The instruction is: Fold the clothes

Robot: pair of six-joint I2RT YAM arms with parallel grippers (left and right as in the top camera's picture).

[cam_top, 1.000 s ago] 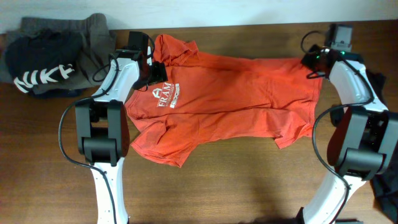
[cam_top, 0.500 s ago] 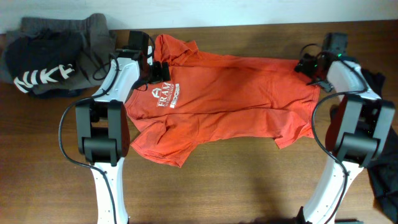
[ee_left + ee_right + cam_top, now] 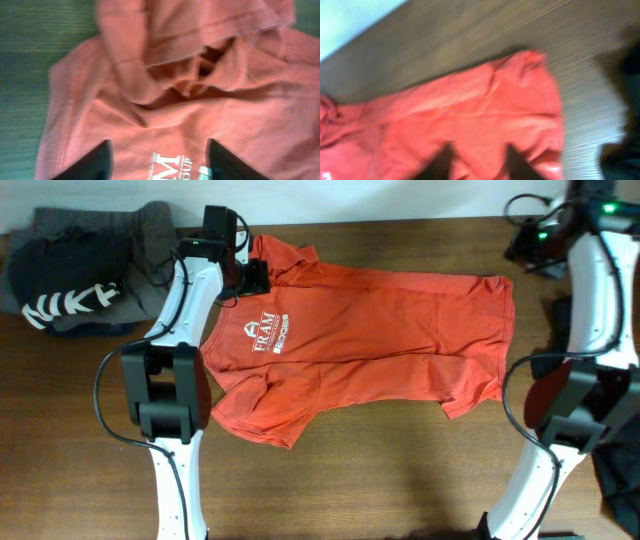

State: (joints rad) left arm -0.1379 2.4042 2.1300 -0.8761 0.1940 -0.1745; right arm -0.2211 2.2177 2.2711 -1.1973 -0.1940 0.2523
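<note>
The red-orange collared shirt (image 3: 370,340) lies spread across the wooden table, collar at the back left, white print on its chest. My left gripper (image 3: 252,277) hovers just over the collar area. In the left wrist view its fingers (image 3: 90,165) stand wide apart and empty above the shirt (image 3: 190,115) and its print. My right gripper (image 3: 527,248) is raised off the shirt's back right corner. In the blurred right wrist view it (image 3: 480,160) is open, with the shirt (image 3: 470,115) below it. A black garment (image 3: 65,275) with a white logo lies at the far left.
The black garment lies on a grey garment (image 3: 150,230) at the back left corner. Dark cloth (image 3: 600,310) hangs at the table's right edge and shows in the right wrist view (image 3: 625,100). Bare wood (image 3: 400,470) runs along the front of the table.
My right gripper has left the shirt's back right corner and risen up and toward the back. My left gripper has shifted slightly back toward the collar. The shirt lies much as before.
</note>
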